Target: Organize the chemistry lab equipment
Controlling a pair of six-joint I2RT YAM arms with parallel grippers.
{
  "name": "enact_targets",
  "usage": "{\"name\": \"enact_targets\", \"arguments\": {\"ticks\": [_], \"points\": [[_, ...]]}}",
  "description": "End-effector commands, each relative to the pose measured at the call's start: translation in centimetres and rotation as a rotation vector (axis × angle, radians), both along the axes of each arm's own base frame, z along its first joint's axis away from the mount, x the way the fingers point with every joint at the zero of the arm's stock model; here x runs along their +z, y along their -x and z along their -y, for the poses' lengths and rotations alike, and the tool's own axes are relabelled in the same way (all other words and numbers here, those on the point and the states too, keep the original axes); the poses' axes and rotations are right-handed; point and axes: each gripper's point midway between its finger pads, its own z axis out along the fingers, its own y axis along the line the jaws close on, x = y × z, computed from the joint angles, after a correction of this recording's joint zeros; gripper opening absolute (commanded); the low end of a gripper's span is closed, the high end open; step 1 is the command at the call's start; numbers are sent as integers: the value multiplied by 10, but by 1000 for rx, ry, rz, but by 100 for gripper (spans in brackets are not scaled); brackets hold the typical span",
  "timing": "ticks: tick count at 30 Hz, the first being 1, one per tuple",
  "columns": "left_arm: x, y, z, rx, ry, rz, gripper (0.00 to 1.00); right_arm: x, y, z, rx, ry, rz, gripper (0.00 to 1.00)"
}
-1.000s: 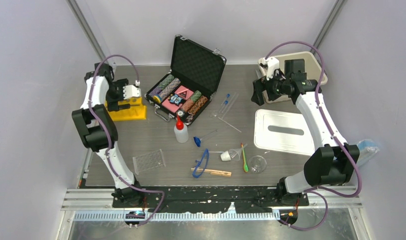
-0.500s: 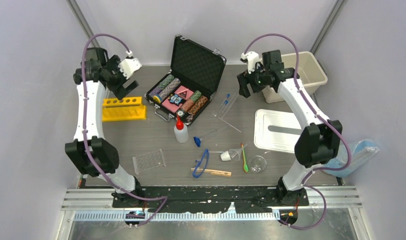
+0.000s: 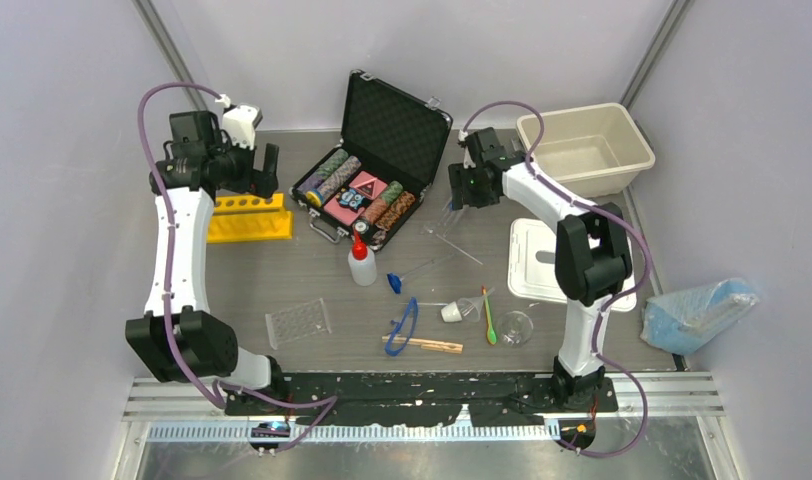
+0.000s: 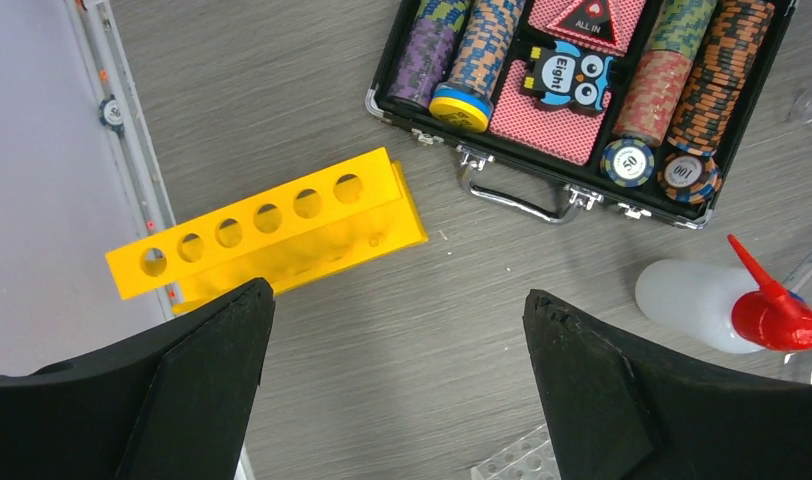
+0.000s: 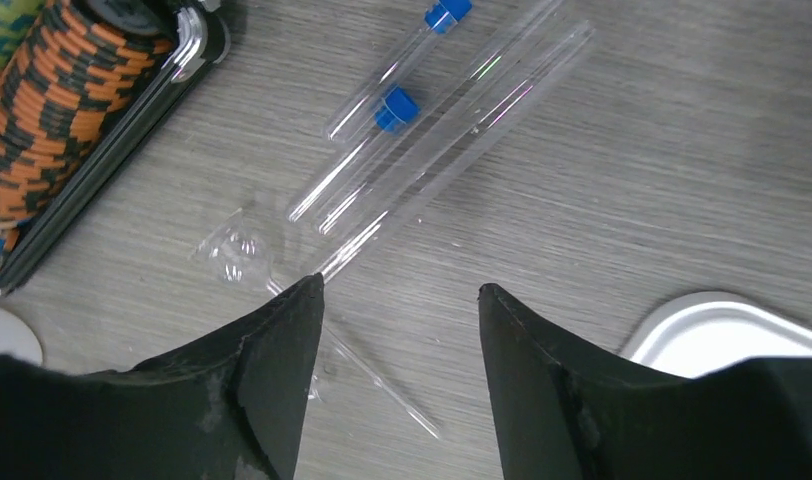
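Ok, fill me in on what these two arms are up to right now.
Two arms are sorting lab gear, and neither holds anything. The left gripper hovers open near the yellow tube rack. The right gripper hangs, jaws apart, just above the blue-capped tubes lying on the table. The blue goggles, squeeze bottle and wooden clamp sit unsorted.

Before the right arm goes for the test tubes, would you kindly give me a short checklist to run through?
1. Right hand empty, jaws apart: ok.
2. Blue-capped tubes centred between its jaws: not ok, they lie ahead of the hand.
3. Tubes separated for a single pick: cannot tell, they lie close together.
4. Tubes apart from the poker case: ok.
5. Yellow tube rack upright, holes empty: ok.
6. Left hand open, empty: ok.
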Motion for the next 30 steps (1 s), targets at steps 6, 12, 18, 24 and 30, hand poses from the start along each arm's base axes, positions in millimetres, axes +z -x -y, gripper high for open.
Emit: {"name": "enact_targets", "arguments": {"ticks": [6,12,18,24,30], "points": [[1,5,2,50,46,18,96,-30,-15,-18,-138,-39,-7,55],[-3,8,3,38,37,13,96,-51,-19,-15,-184,-20,-26,54],[-7,12,2,28,18,1,96,-68,-18,-6,-225,21,-39,51],[-5,14,1,16,0,6,96,-78,12,32,-293,70,-124,46],[-5,16,3,9,14,5,96,-83,49,46,-286,56,-210,33]]}}
